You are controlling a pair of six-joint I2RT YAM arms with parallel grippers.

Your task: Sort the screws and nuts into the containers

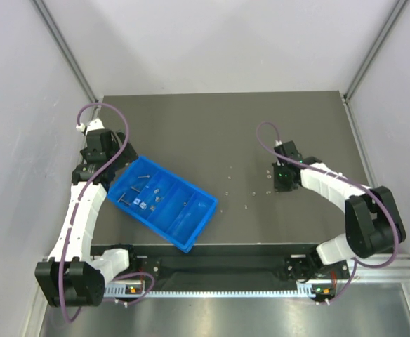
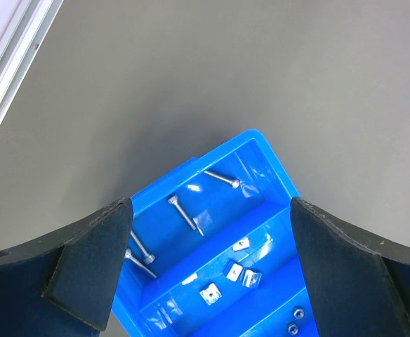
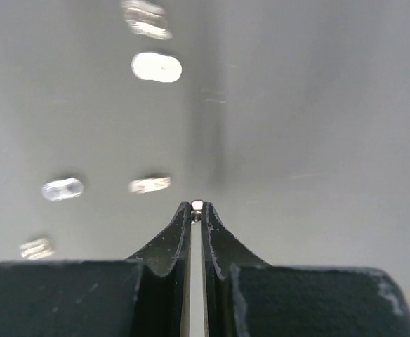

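Note:
The blue tray lies at the left-centre of the table, split into compartments. My left gripper hangs open above its far corner. Below it, several screws lie in the end compartment. The compartment beside that holds square nuts, and two small hex nuts lie in a third. My right gripper is low over the table right of centre. In the right wrist view it is shut on a tiny silver piece at the very fingertips; whether this is a screw or a nut I cannot tell.
A few loose metal pieces lie scattered on the dark table between the tray and the right gripper. They show as blurred bright specks left of the right fingers. Frame posts and grey walls close in the table on the left, right and back.

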